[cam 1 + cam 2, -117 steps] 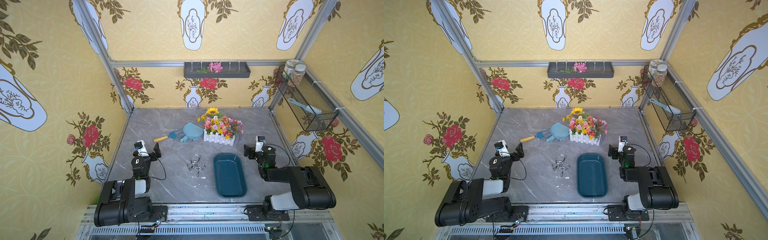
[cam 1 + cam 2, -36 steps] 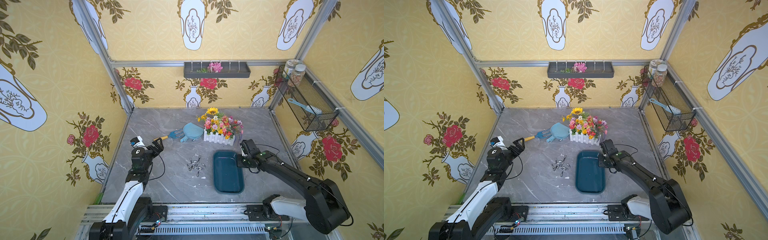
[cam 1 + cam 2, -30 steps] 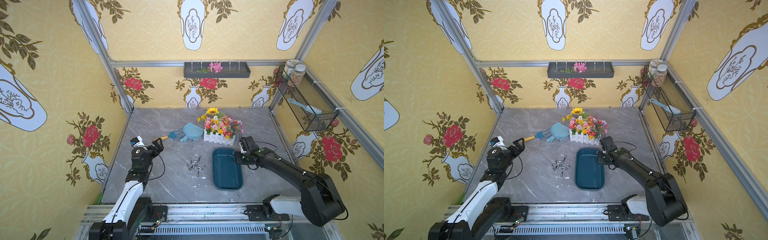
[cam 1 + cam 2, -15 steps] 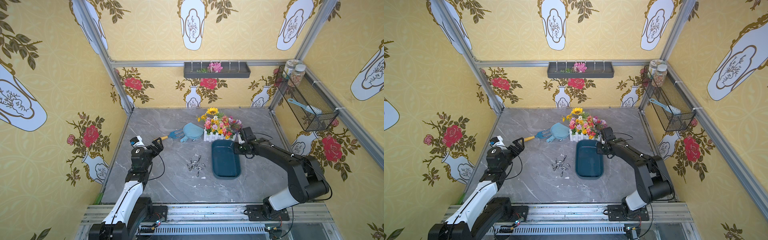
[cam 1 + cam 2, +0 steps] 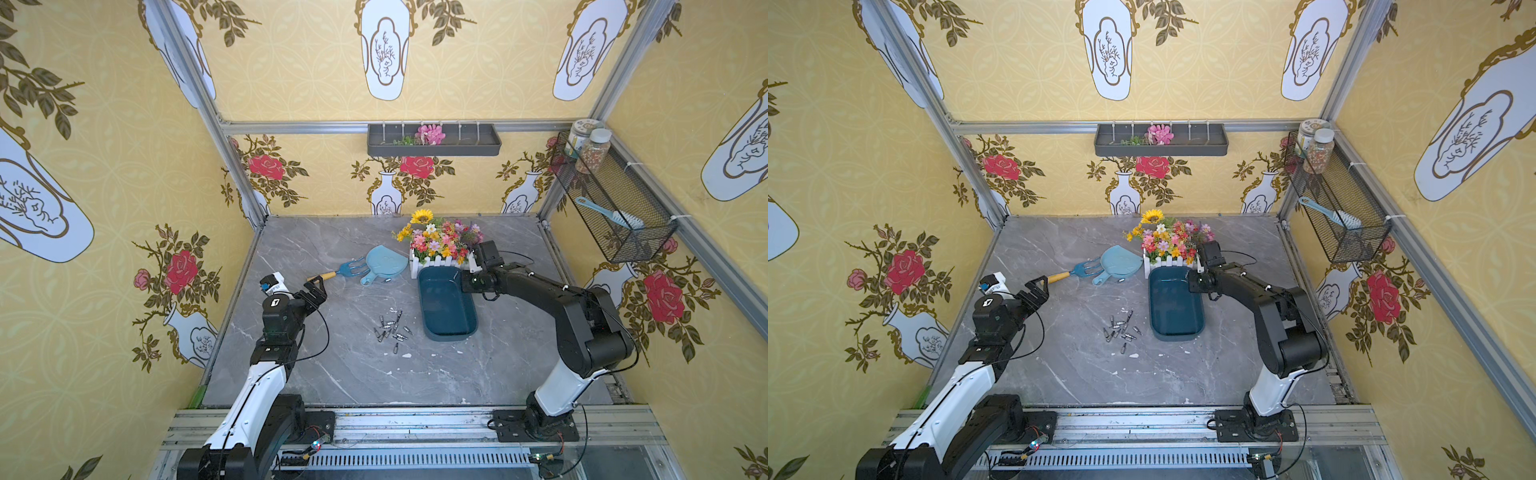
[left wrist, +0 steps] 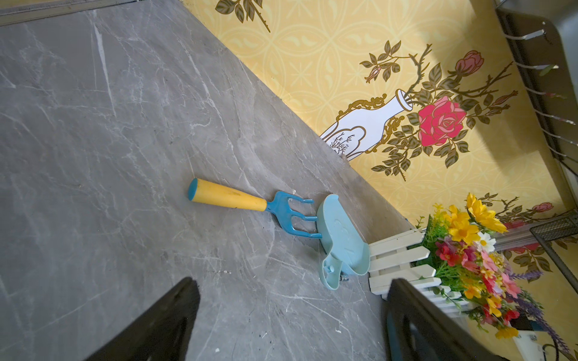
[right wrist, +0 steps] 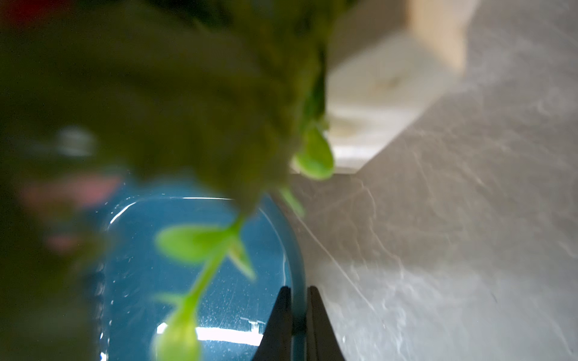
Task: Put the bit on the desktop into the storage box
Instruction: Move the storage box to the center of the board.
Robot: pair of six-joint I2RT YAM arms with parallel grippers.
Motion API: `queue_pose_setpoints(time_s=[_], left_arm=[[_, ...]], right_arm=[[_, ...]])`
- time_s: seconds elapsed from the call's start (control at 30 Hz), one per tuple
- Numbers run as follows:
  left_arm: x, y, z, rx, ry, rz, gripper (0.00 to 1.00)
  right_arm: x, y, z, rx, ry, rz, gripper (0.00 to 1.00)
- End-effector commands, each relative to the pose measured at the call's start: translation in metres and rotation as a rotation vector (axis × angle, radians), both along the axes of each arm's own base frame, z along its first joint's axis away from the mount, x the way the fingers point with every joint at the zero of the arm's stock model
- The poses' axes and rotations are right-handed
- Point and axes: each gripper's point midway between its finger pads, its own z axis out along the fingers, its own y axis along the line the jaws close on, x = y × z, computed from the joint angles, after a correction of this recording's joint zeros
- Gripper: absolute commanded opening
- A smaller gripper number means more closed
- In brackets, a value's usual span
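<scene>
- Right wrist view is mostly blurry green leaves (image 7: 187,243), but the right pincer (image 7: 297,300) is clamped tight on the thin raised rim of the storage box (image 7: 134,275), one finger inside, one outside
- box is empty, glossy dark teal plastic with rounded corners; its long axis runs front to back on the table (image 5: 332,374), far end just beside the white picket flower planter (image 5: 434,262)
- bits (image 5: 392,328) sit in a loose pile on the table just beside the box's left long side, near its front end, pointing every which way; tiny shiny metal stubs, I'd guess they skid or roll on that smooth marble-look top
- left pincer (image 5: 316,289) is spread wide with nothing in it; the pile lies to its right and a bit nearer the front edge, both pincers look about equally far from it, but this one's free so I'd bet the pickup is its job
</scene>
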Motion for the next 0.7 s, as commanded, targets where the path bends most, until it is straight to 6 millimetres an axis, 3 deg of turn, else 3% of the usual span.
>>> queue_pose_setpoints(time_s=[0.0,0.2,0.37,0.5,0.67], left_arm=[[-0.001,0.000,0.002,0.013,-0.001,-0.006,1.00],[-0.002,0.000,0.003,0.017,-0.001,-0.004,1.00],[-0.001,-0.003,0.006,0.036,0.001,-0.028,1.00],[-0.002,-0.004,0.010,0.056,0.003,-0.046,1.00],[-0.003,-0.016,0.009,0.057,0.018,-0.104,1.00]], right_arm=[[0.007,-0.003,-0.006,-0.039,0.007,0.018,0.01],[0.004,-0.008,0.002,-0.059,-0.007,0.008,0.15],[0.000,-0.008,0.007,-0.052,-0.008,0.015,0.40],[-0.005,-0.012,0.018,-0.038,-0.028,0.004,0.55],[-0.016,-0.022,0.036,-0.029,-0.048,-0.020,0.65]])
